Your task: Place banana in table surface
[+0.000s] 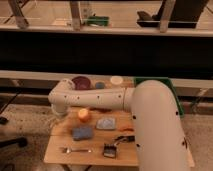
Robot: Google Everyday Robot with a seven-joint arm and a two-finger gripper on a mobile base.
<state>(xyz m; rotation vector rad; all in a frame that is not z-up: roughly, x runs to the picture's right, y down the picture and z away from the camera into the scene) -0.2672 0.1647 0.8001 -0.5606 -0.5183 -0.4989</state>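
Observation:
My white arm [95,98] reaches from the right across the back of the light wooden table surface [92,158] to an elbow at the left. My gripper [58,113] hangs below that elbow, at the table's back left corner, mostly hidden by the arm. No banana shows; it is hidden or out of view. The round orange fruit [83,114] lies just right of the gripper.
On the table are a blue sponge [82,132], a grey packet [106,123], a fork [75,149], a black block [109,150] and an orange-handled tool [125,129]. Behind stand a dark bowl [81,82], a white cup [116,80] and a green tray [150,82].

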